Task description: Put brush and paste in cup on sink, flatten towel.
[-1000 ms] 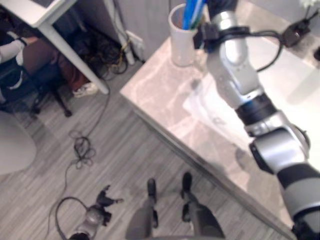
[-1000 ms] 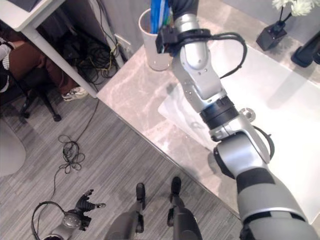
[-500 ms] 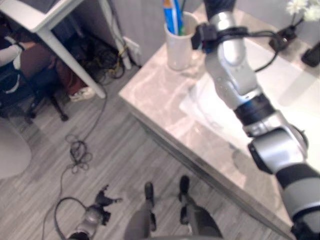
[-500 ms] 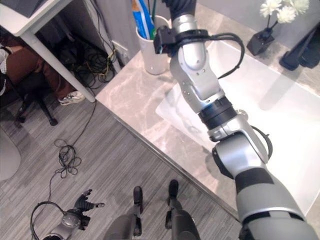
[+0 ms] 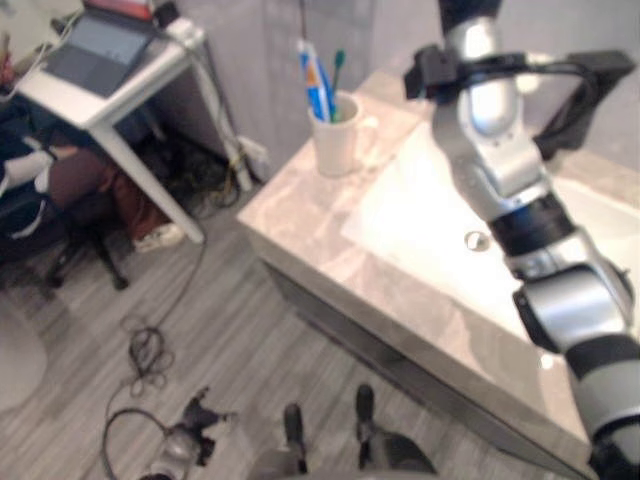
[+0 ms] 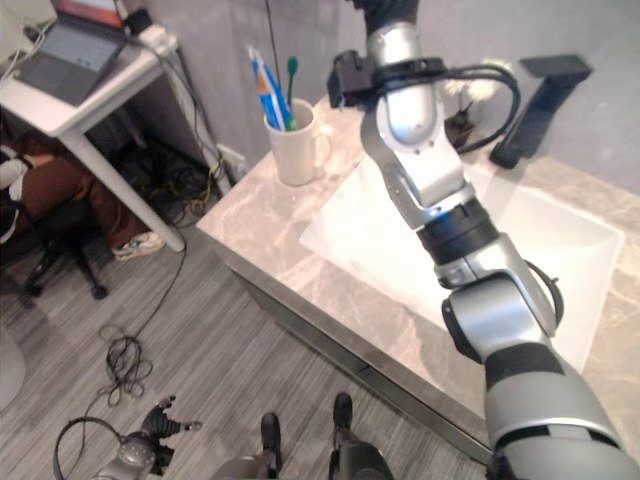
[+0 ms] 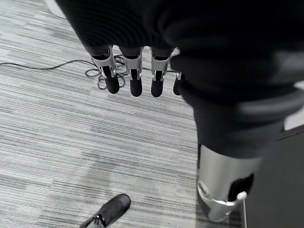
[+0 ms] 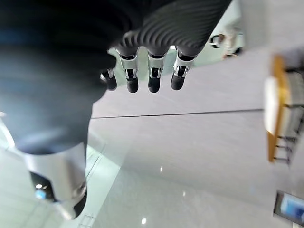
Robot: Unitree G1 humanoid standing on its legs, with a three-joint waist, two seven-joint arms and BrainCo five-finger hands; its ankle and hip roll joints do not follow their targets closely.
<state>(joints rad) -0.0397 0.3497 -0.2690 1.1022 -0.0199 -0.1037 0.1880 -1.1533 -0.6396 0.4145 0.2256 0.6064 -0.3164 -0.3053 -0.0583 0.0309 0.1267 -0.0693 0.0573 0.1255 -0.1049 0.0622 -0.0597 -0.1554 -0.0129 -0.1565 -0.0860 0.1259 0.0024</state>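
A white cup stands on the marble counter at the left back corner of the white sink. In it stand a blue and white paste tube and a green brush. My right arm rises over the sink, to the right of the cup and apart from it, and leaves the eye views at the top. My right hand is open, its fingers relaxed and holding nothing. Low beside me, my left hand hangs open over the floor, its straight fingers pointing down.
A black faucet stands at the back of the sink, with a drain in the basin. To the left is a white desk with a laptop; a person sits by it. Cables lie on the grey floor.
The camera has tilted up, so the whole picture has shifted. My right arm has lifted up and away from the cup, which now stands apart with brush and paste in it.
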